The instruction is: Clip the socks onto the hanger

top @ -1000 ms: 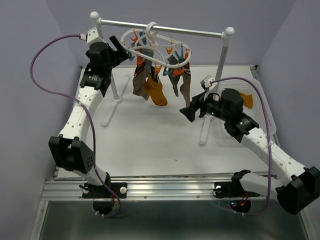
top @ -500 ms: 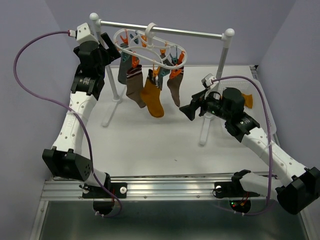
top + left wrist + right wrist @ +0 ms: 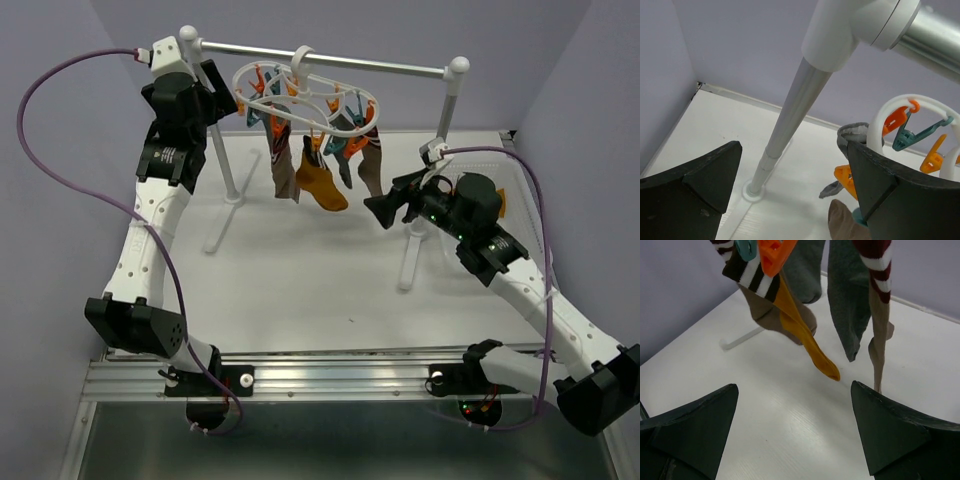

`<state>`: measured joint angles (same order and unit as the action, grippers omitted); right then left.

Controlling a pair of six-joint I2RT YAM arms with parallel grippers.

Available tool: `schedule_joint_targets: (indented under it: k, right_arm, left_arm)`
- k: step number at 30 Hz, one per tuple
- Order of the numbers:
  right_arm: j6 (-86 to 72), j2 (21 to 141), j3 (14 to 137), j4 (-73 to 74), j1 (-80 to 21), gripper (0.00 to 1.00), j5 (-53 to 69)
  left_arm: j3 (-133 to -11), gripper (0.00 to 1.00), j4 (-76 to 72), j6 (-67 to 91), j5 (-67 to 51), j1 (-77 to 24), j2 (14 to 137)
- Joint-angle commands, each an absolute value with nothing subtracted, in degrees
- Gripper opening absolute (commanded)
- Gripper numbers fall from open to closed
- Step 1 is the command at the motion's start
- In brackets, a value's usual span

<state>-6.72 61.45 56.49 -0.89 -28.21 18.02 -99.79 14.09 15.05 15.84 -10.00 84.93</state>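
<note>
The left gripper (image 3: 228, 98) hangs high with its jaws spread wide and nothing between them; in its wrist view the left post of the white rack (image 3: 790, 120) runs down through the gap, and the hanger (image 3: 900, 102) sits just to its right, close by the right finger but not gripped. To the right of that gripper the hanger's oval ring (image 3: 262, 72) hangs by its hook from the rack's crossbar, tilted; several socks (image 3: 322, 185) dangle below it from orange and teal clips (image 3: 774, 255), among them a mustard one, a striped brown one, a grey one and one with a dark red and white cuff. The right gripper (image 3: 385, 210) is lower and to the right of them, also fully open and empty, its fingers pointing at the sock toes, which are near it but apart.

As I judge it, this is a pause between socks; those in view are already clipped. A scrap of orange (image 3: 497, 207) shows behind the right gripper, past its wrist; I cannot tell if it is another sock. If so, the next move calls for the right arm to turn back for it while the left stays open, not holding the ring.

No brand, label or writing can be read.
</note>
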Motion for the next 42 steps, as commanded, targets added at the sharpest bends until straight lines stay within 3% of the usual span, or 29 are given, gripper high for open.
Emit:
schedule_joint_targets:
  k: [1,9,14,19,22,30,33,37,42]
  right_arm:
    - [-8.9,56.9,56.7,-4.0,-28.5,1.00,10.3]
    - [-11.4,53.1,53.5,-3.6,-28.5,1.00,1.0]
    - [-12.8,49.8,51.0,-3.1,-28.5,1.00,-12.7]
    - [-14.6,47.0,49.5,-2.0,-28.5,1.00,-20.7]
    - [-16.9,47.5,49.8,-0.2,-28.5,1.00,-29.4]
    - [-18.1,53.3,52.6,6.5,-27.3,1.00,-46.4]
    - [-19.0,57.2,53.4,7.9,-21.1,1.00,-45.5]
    - [-24.8,61.9,53.6,9.6,-6.0,1.00,-31.0]
    - [-23.8,73.2,58.3,9.5,3.1,1.00,-22.7]
  left_arm:
    - [-101.3,0.99,14.3,14.8,15.8,-9.8,83.8]
    - [-93.9,0.99,10.5,16.2,14.4,-9.8,74.0]
    - [-89.2,0.99,10.6,17.8,12.5,-9.8,67.9]
    - [-81.0,0.99,6.8,19.3,2.6,-9.9,61.5]
    - [-77.3,0.99,5.5,19.7,-4.4,-10.6,59.4]
    - [-65.8,0.99,0.8,21.5,-4.5,-16.3,54.1]
    - [-62.9,0.99,1.6,20.9,-0.6,-20.6,53.8]
    - [-59.7,0.99,1.8,20.2,1.5,-23.5,52.7]
    - [-56.3,0.99,1.6,20.2,3.1,-24.1,48.3]
